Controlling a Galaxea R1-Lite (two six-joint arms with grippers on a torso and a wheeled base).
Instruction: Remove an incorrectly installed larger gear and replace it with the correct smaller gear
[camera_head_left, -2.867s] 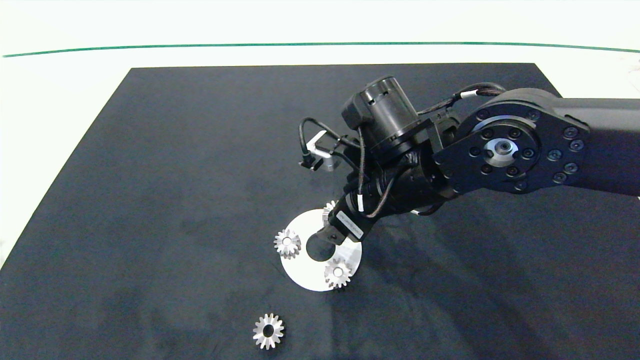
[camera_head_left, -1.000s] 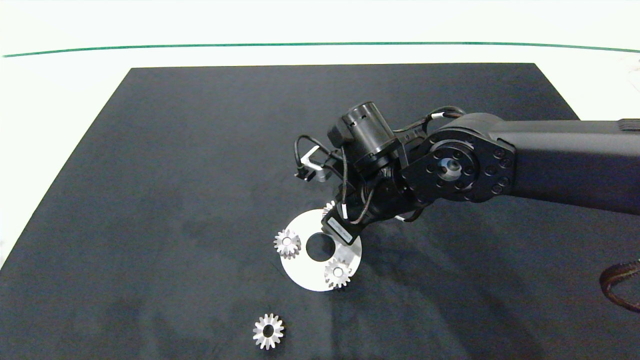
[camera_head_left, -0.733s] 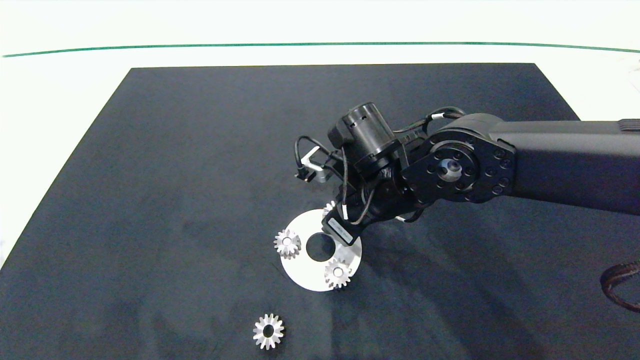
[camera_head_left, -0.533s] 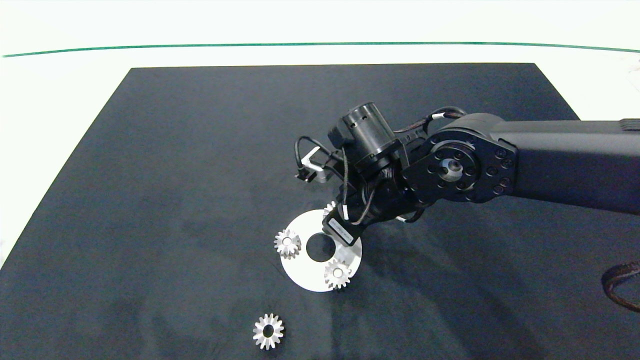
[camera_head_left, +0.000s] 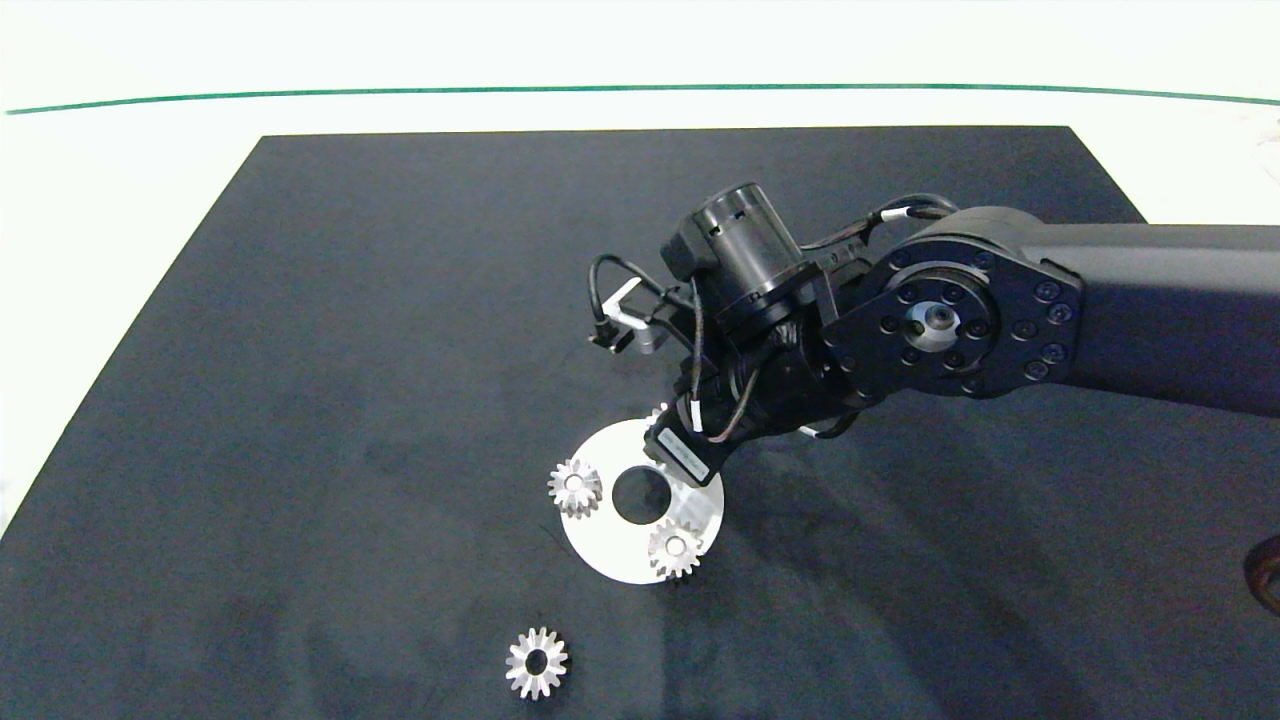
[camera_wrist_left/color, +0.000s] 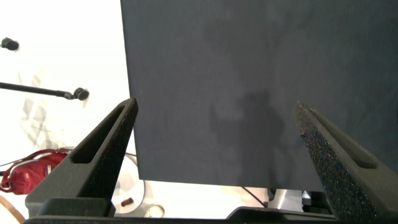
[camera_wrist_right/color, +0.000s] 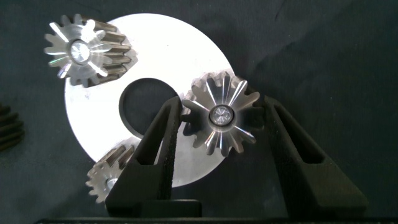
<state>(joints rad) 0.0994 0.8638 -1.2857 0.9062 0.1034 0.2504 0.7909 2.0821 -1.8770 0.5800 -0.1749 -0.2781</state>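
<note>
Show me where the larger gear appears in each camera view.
Head view: only some teeth of the larger gear show, behind the right gripper, at the disc's far edge.
Left wrist view: not in it.
Right wrist view: centre, between that gripper's fingers.
Shared landmark: the silver disc.

The larger gear (camera_wrist_right/color: 221, 115), silver with pointed teeth running up to a small centre, sat flat on the far right rim of the flat round silver plate (camera_head_left: 620, 555), its teeth overhanging the plate's edge. A pin end showed in its centre hole. The smaller gear (camera_head_left: 537, 662), also silver, lay flat and loose on the dark mat (camera_head_left: 300, 400), teeth up, its round centre hole open, near and left of the plate, well apart from it.
</note>
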